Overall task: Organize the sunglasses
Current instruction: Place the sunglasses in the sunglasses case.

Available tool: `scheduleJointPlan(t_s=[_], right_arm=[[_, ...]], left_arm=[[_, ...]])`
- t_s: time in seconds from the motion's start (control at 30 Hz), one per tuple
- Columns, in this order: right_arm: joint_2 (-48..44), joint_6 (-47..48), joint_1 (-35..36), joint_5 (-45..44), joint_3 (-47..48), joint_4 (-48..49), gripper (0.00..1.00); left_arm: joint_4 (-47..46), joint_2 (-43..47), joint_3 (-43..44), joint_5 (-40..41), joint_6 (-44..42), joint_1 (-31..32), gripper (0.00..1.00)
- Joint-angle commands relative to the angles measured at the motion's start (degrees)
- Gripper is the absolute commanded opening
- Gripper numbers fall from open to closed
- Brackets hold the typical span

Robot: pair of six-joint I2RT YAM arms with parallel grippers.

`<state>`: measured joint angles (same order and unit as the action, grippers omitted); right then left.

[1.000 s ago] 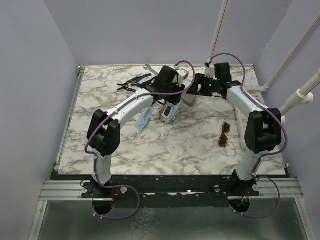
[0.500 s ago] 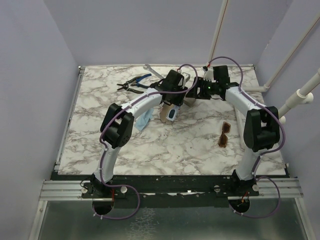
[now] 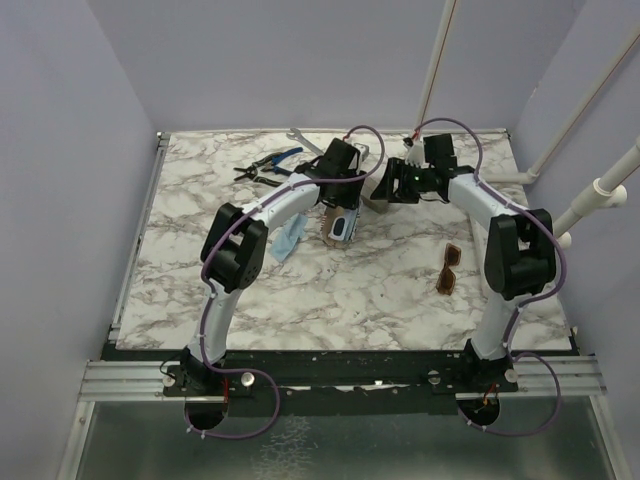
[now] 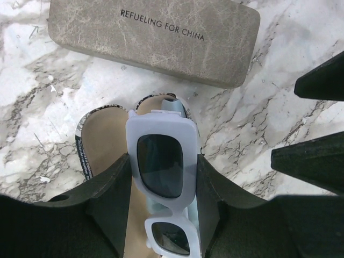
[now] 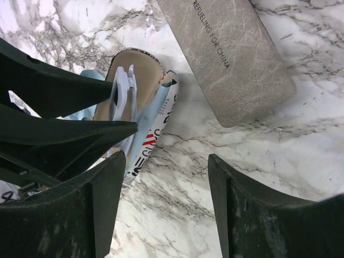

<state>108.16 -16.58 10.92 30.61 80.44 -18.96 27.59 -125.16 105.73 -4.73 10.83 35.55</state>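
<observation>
The sunglasses (image 3: 448,268), amber lenses in a thin dark frame, lie on the marble table at the right, away from both grippers. My left gripper (image 4: 163,177) is shut on a different pair, white-framed glasses with dark lenses (image 4: 161,161), above an open soft case with a tan inside (image 4: 105,140). The white glasses also show in the right wrist view (image 5: 121,91). My right gripper (image 5: 166,161) is open and empty, over bare marble between the soft case (image 5: 137,67) and a grey oblong case (image 5: 231,59). The grey case lies shut just beyond (image 4: 156,40).
A light blue cloth (image 3: 290,240) lies left of the soft case. Blue-handled pliers (image 3: 268,163) and a wrench (image 3: 298,135) lie at the far left. The two grippers are close together at the far middle. White pipes (image 3: 600,190) stand at the right edge.
My left arm's elbow has swung right and forward, and its gripper has come down with the white glasses. My right gripper has edged back a little.
</observation>
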Motion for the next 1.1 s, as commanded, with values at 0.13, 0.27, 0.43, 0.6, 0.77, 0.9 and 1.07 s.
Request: scheduleJointPlan(t_s=[0.13,0.27,0.43,0.6,0.77,0.9,1.07], right_arm=[[2.35,-4.82,0.48,5.05,-1.96,2.62,0.58],[2.72,-8.48,1.22,7.6,-4.45,5.67,0.54],[3.32,-13.5,2.36,9.82,-7.95,10.58,0.49],[4.56,-14.71,3.27,10.53,-8.45,11.37,0.49],[5.29,-14.92,3.32,10.88,-8.79,11.29,0.42],[5.76,-14.89,3.37,10.47,-9.15,10.81,0.4],[6.5,-14.8,3.43,9.6,-10.0,10.66,0.37]], left_arm=[[0.56,-2.7,1.59,-2.2,7.06,-0.37,0.0],[0.21,-2.93,0.93,-2.89,9.38,-0.94,0.0],[-0.31,-3.8,0.11,-4.88,10.39,-1.09,0.0],[-0.86,-4.68,0.23,-4.67,11.47,-1.5,0.0],[-0.94,-5.3,0.3,-3.55,12.72,-2.15,0.04],[-1.14,-5.64,0.48,-3.1,14.01,-2.24,0.05],[-1.14,-5.3,-0.18,-0.89,15.61,-2.28,0.0]])
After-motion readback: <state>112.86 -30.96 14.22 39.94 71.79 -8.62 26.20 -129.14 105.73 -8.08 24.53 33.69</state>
